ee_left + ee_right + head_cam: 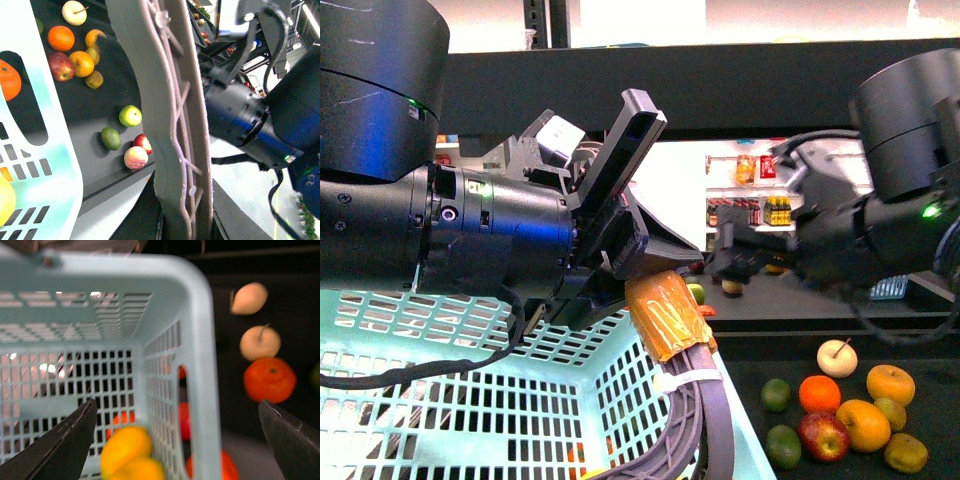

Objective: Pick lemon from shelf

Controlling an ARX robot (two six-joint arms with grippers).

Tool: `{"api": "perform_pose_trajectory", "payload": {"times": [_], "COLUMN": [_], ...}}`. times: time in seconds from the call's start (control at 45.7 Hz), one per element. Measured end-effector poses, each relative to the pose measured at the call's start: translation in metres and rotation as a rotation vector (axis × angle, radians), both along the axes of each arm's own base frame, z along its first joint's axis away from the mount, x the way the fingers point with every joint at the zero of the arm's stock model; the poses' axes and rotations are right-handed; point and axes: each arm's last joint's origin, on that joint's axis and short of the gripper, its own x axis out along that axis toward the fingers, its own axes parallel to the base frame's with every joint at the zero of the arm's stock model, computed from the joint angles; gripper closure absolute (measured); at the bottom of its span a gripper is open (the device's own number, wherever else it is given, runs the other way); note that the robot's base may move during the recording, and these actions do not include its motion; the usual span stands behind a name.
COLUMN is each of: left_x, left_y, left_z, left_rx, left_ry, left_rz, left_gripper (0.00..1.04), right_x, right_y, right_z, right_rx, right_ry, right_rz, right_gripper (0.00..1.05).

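Likely lemon [905, 452]: small dull-yellow fruit at the camera-side end of the fruit cluster on the shelf [760, 350] tray, just beside a yellow-orange citrus [865, 424], untouched. Right gripper [176, 405] spread wide, empty, above the pale-green basket [200, 340] corner. Yellow fruits [125, 447] in the basket, kind unclear. Left gripper [665, 180] jaws splayed, empty.

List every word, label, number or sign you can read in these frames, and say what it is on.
No text can be read in any view.
Bottle labels on the white wall shelves far behind: too small and blurred to read.
White patch on top of the left arm: washed out, nothing legible.
Basket and loose fruit: no print shows.
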Motion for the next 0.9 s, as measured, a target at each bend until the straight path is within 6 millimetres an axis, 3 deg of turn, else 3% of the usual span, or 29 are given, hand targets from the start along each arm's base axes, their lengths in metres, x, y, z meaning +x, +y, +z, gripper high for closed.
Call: {"api": "perform_pose_trajectory", "payload": {"times": [0.175,0.328,0.459,0.613,0.897], "left_x": [0.000,0.000,0.000,0.000,0.000], "left_y": [0.000,0.000,0.000,0.000,0.000], "left_z": [0.000,0.000,0.000,0.000,0.000], "left_rx": [-0.001,-0.001,-0.001,0.000,-0.001], "left_ry": [0.001,0.001,0.001,0.000,0.001], "left_rz": [-0.002,-0.002,-0.003,-0.001,-0.002], "left_gripper": [0.94,0.94,0.94,0.94,0.94], "right_x": [-0.017,-0.058,-0.099,-0.165,-0.252], "right_y": [-0.046,-0.070,-0.076,-0.078,-0.075], "right_z": [0.022,0.028,0.024,0.011,-0.018], "right_rx": [-0.056,-0.135,-0.152,-0.174,-0.205], "right_ry": [-0.132,-0.236,-0.262,-0.278,-0.224], "right_rz": [-0.192,-0.337,-0.364,-0.400,-0.461], "right_gripper": [0.08,0.08,0.08,0.08,0.08]}}
